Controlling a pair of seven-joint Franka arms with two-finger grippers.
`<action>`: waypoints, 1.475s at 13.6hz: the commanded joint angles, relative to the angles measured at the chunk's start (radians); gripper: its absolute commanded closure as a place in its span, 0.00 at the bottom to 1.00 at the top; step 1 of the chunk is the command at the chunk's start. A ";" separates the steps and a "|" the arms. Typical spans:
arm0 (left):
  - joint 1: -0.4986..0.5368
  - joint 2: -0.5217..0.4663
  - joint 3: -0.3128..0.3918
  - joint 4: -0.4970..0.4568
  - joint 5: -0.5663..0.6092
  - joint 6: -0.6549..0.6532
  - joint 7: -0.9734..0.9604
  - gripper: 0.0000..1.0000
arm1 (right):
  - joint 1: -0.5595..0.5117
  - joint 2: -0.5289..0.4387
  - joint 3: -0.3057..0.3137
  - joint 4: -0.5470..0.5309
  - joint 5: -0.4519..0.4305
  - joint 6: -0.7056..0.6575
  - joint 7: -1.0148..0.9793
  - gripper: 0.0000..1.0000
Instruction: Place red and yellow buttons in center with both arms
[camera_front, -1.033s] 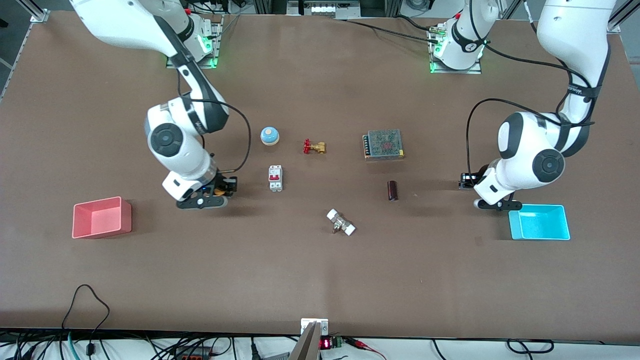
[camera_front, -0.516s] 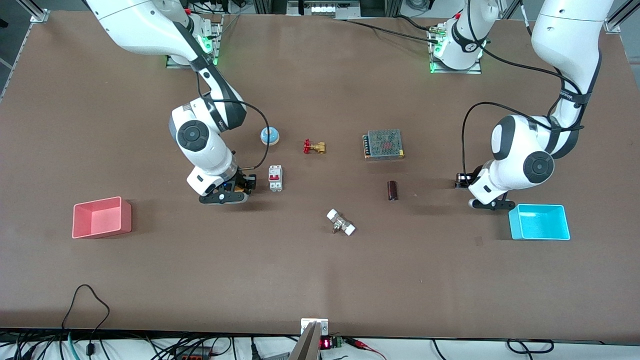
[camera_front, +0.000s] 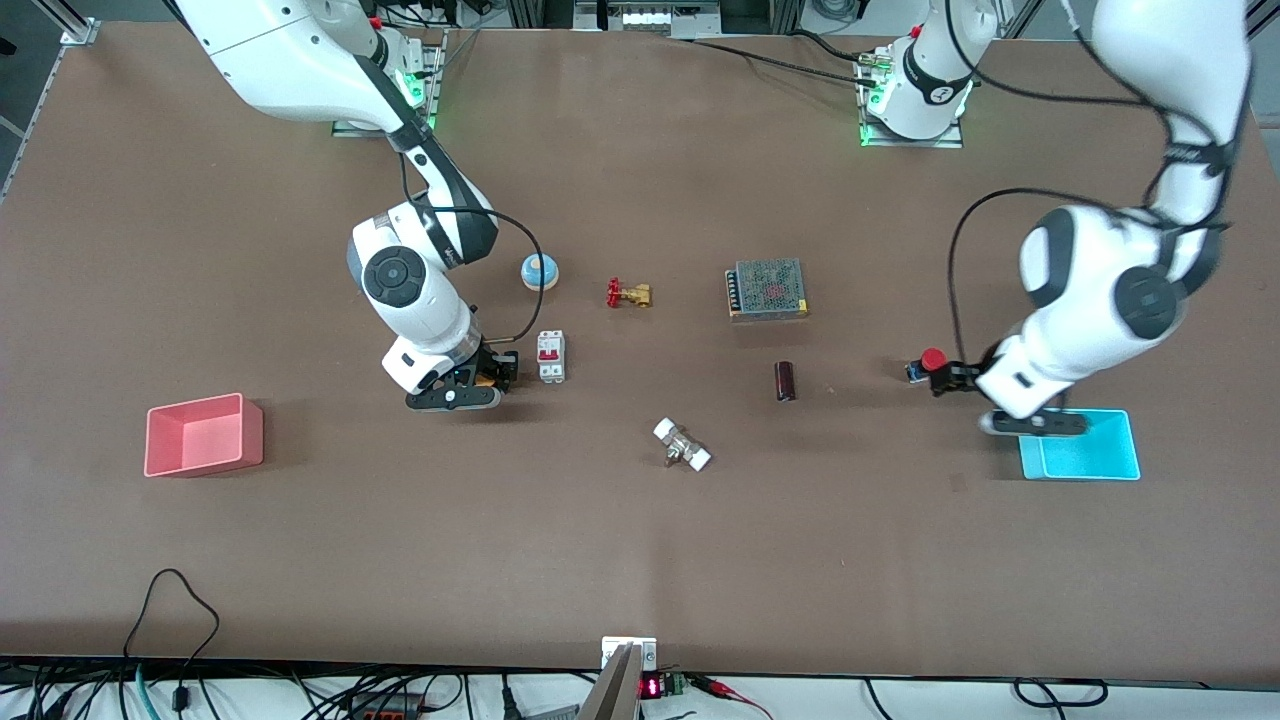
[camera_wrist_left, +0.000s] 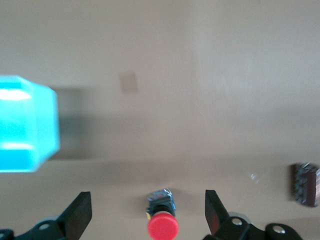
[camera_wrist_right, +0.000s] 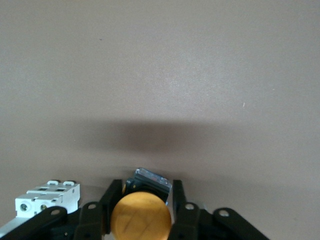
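The red button (camera_front: 932, 360) stands on the brown tabletop (camera_front: 640, 520) near the left arm's end, next to the blue bin. My left gripper (camera_front: 947, 378) is open, its fingers wide on either side of the button without touching it; the left wrist view shows the red cap (camera_wrist_left: 163, 226) between the fingertips of my left gripper (camera_wrist_left: 147, 196). My right gripper (camera_front: 497, 372) is opening around the yellow button (camera_front: 486, 379), close beside the white breaker. In the right wrist view the yellow cap (camera_wrist_right: 141, 217) fills the gap of my right gripper (camera_wrist_right: 145, 192).
A white circuit breaker (camera_front: 551, 356), a blue dome bell (camera_front: 540, 271), a brass valve with red handle (camera_front: 628, 294), a metal power supply (camera_front: 767, 288), a dark cylinder (camera_front: 786, 381) and a white-ended fitting (camera_front: 682, 445) lie mid-table. A pink bin (camera_front: 204, 434) and blue bin (camera_front: 1085, 452) stand at the ends.
My right gripper has carried the yellow button toward the breaker and the table's middle. My left arm's wrist has drawn back toward the blue bin, and the red button now shows.
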 joint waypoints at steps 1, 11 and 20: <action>0.006 -0.010 0.043 0.154 0.010 -0.134 -0.001 0.00 | 0.007 0.001 -0.006 -0.007 -0.017 0.017 0.025 0.23; 0.158 -0.071 -0.064 0.427 0.004 -0.486 -0.027 0.00 | -0.183 -0.239 -0.014 0.094 0.067 -0.250 -0.227 0.00; 0.167 -0.139 -0.073 0.430 0.015 -0.578 -0.048 0.00 | -0.370 -0.387 -0.135 0.390 0.140 -0.844 -0.427 0.00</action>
